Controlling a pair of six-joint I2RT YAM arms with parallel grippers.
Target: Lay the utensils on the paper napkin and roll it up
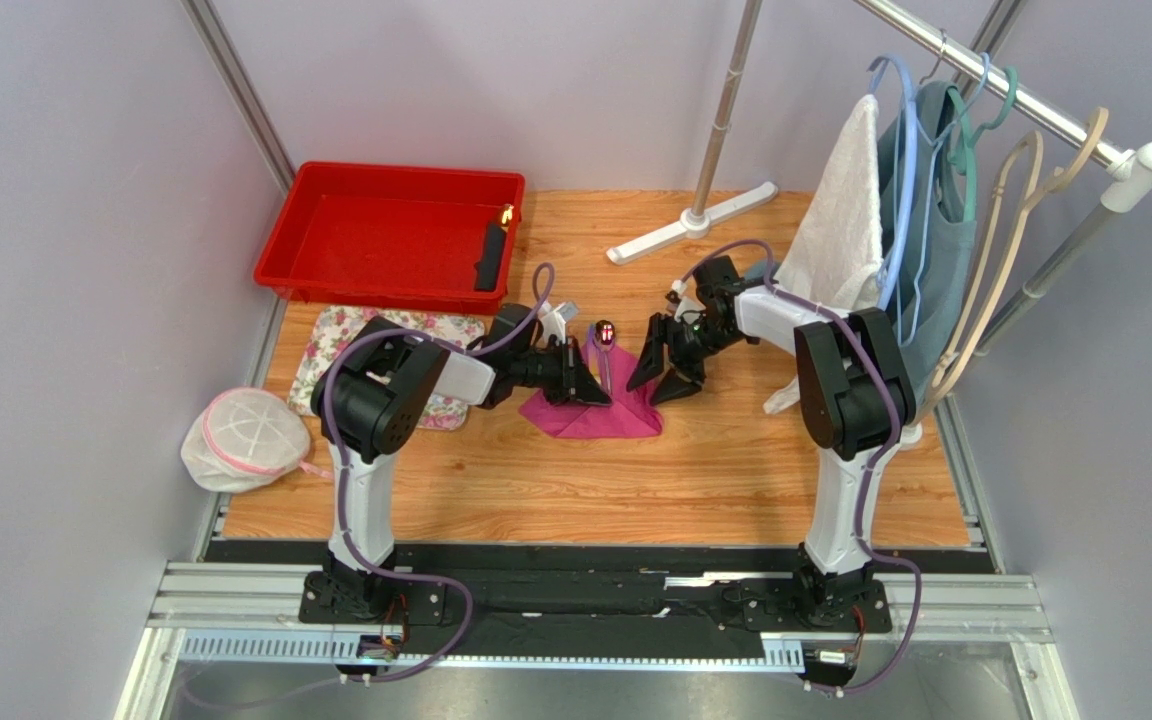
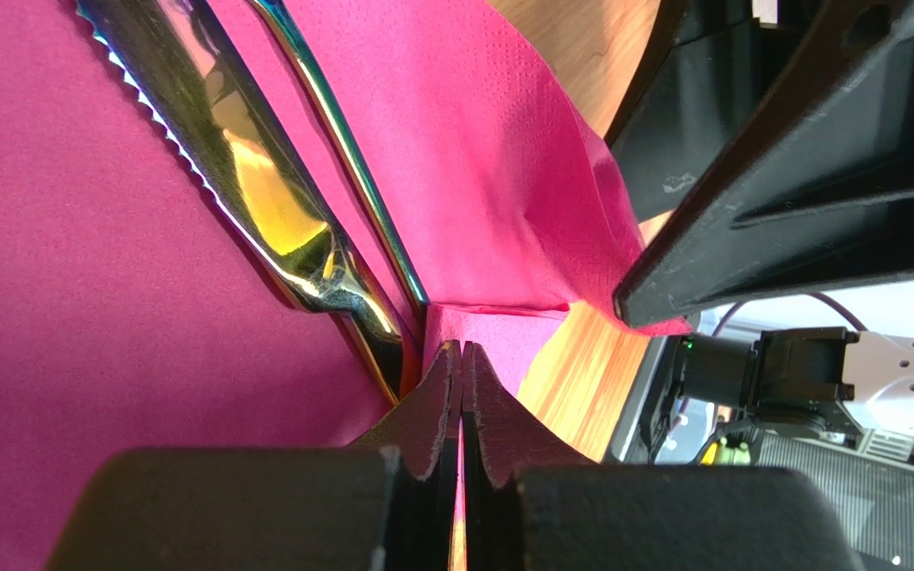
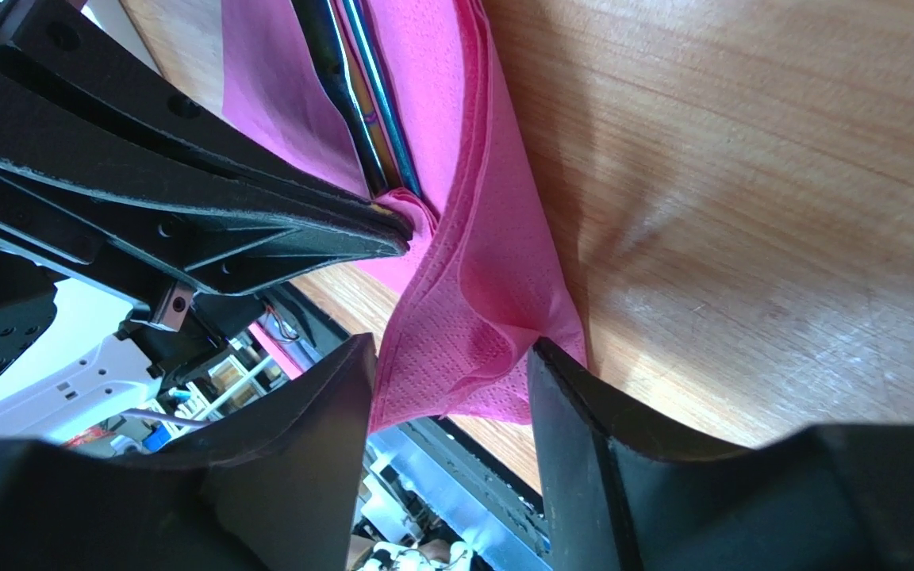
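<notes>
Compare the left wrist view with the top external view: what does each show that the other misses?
Only the left wrist view: the serrated edge of the knife lying on the paper napkin, and the left gripper seen shut, pinching a napkin fold. Only the top external view: the red tray, floral cloth, white mesh bag and clothes rack. Both: the napkin, the right gripper close beside it, and the wooden table.

Looked steeply down from high behind onto the whole table (image 1: 717, 465). Sat close at each wrist, faced one another across the paper napkin (image 1: 593, 413), shared by all three.
</notes>
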